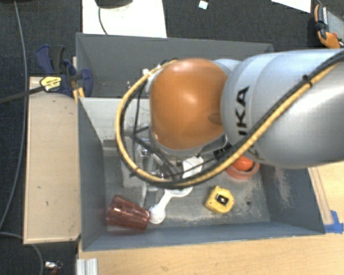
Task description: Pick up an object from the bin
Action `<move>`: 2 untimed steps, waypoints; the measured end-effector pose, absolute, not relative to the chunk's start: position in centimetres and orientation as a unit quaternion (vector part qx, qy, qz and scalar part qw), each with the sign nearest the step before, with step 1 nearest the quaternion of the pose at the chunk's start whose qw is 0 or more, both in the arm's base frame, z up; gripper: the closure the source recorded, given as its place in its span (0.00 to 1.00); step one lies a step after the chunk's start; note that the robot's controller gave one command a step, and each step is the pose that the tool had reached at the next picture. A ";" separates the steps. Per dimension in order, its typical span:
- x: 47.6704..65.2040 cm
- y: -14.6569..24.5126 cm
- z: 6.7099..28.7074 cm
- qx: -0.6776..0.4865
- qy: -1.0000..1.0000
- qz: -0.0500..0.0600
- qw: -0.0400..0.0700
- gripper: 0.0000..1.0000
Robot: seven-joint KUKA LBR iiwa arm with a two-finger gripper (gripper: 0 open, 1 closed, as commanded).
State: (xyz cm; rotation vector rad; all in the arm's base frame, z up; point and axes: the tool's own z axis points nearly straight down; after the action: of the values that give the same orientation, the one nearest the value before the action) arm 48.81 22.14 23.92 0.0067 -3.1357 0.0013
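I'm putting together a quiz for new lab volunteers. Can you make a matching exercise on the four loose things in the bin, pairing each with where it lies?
Things:
1. dark red cup
2. white piece
3. yellow tape measure
4. orange thing

Places:
A. partly tucked under the arm, farthest to the view's right
B. on its side, at the floor's lower left in the view
C. alone on bare floor, right of the white piece
D. right beside the red cup

Pairs: 1-B, 2-D, 3-C, 4-A

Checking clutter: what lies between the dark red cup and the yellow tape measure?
In the camera view, a white spoon-like piece, next to the dark red cup; then bare bin floor to the yellow tape measure.
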 end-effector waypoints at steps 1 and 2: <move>49.0 22.0 24.3 -0.002 -1.000 -0.001 -0.001 0.00; 54.1 14.9 10.1 0.038 -0.999 -0.001 -0.003 0.00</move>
State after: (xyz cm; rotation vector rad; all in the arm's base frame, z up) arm 54.13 14.93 10.11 0.1197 -3.1457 -0.0036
